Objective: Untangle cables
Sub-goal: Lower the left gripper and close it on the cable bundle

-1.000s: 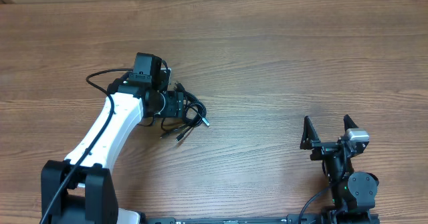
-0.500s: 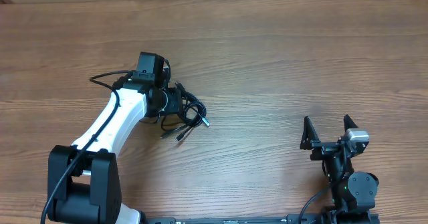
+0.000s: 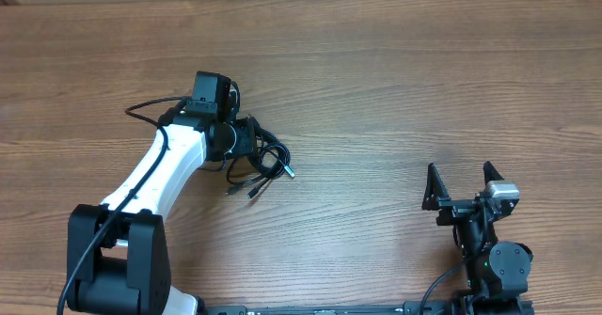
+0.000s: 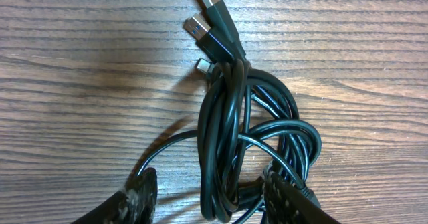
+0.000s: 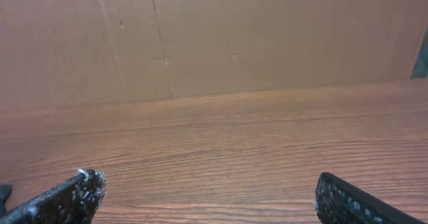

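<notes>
Two-finger left hand half-open | cables bunched between its jaws, not clamped | right hand wide open, empty

No legible text, labels, brand marks or numbers in any view. The cables and the USB plugs at the top of the bundle carry nothing readable. Any print on the arm housings in the overhead view is too small to make out.
</notes>
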`<state>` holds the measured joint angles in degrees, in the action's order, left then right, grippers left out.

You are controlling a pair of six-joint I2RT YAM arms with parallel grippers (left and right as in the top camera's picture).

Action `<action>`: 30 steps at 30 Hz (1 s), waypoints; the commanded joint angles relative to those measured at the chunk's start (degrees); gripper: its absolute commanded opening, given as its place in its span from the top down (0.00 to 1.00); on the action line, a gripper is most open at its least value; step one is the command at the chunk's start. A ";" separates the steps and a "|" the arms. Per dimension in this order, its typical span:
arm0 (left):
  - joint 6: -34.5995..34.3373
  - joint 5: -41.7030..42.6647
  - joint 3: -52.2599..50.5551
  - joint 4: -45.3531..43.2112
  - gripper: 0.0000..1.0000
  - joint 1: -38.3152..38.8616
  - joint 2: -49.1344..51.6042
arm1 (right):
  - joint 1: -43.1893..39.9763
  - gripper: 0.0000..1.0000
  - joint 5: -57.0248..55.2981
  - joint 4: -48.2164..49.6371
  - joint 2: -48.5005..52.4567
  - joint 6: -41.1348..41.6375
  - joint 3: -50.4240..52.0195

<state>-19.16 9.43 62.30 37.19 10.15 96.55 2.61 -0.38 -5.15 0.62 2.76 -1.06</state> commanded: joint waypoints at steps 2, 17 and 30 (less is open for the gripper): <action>-0.61 -0.66 1.42 -0.20 0.48 0.39 0.68 | -0.22 0.00 0.02 0.31 -0.44 -0.17 0.59; -2.56 -0.44 0.42 -1.97 0.51 0.39 0.72 | -0.22 0.00 0.02 0.31 -0.44 -0.17 0.59; -3.82 -0.61 -1.44 -1.97 0.59 0.44 1.51 | -0.22 0.00 0.02 0.31 -0.46 -0.17 0.59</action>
<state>-21.98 9.23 61.91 35.14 10.15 96.64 2.61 -0.40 -5.15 0.62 2.74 -1.06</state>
